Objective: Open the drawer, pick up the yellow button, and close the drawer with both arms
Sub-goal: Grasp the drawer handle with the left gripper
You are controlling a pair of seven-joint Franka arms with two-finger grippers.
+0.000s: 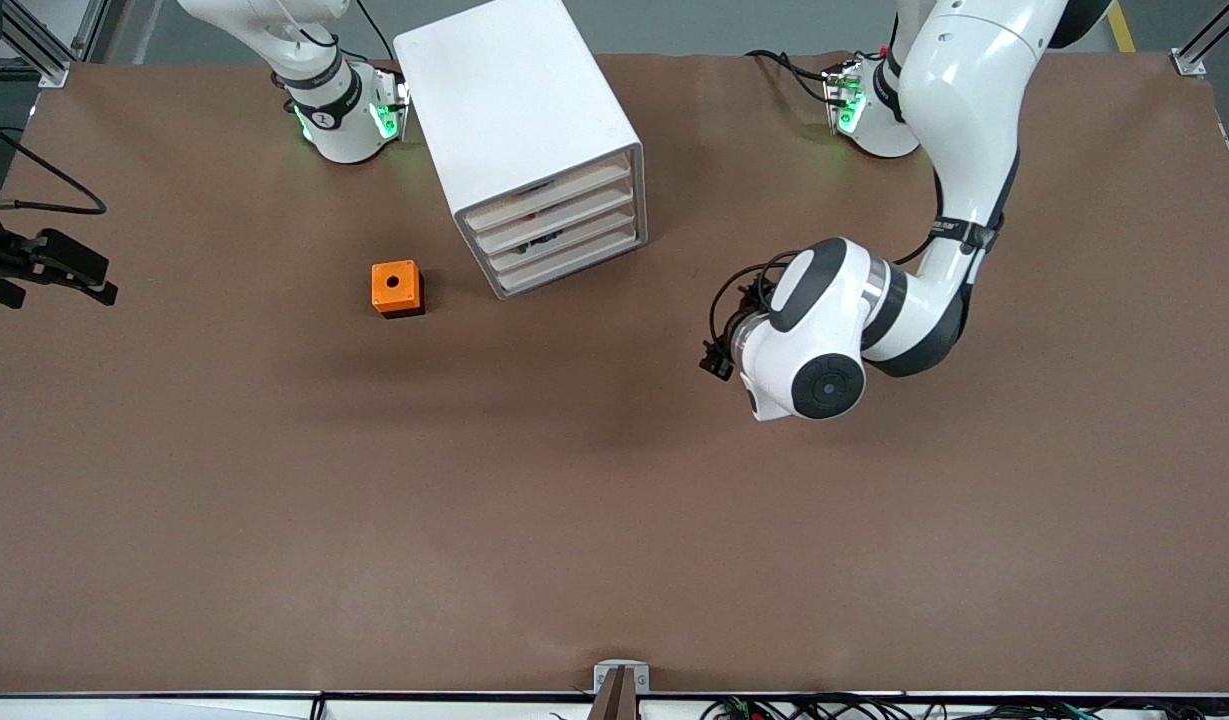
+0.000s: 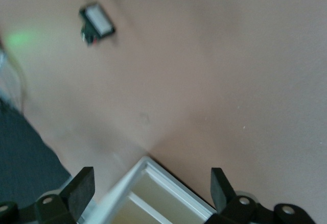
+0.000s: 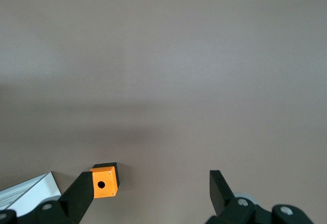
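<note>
The white cabinet stands on the brown surface toward the robots' bases, its four tray drawers facing the front camera at an angle, and the top drawer appears shut, flush with the three below it. The button cannot be made out; a faint trace of colour shows through the drawer fronts, but which tray it lies in cannot be told. An orange cube with a hole sits just beside the cabinet, toward the right arm's end. The left gripper hangs over the surface beside the cabinet, toward the left arm's end, its jaws spread wide and empty, with a corner of the cabinet showing between them in the left wrist view. The right gripper hovers over the surface's edge at the right arm's end, equally wide open and holding nothing. The drawer looks like a light, stiff plastic tray that should slide easily, and the cabinet may shift when it is pulled, so one gripper would likely need to brace the box while the other takes the drawer's front lip. The button, being tiny, hard and light, would probably be best pinched across its body.
</note>
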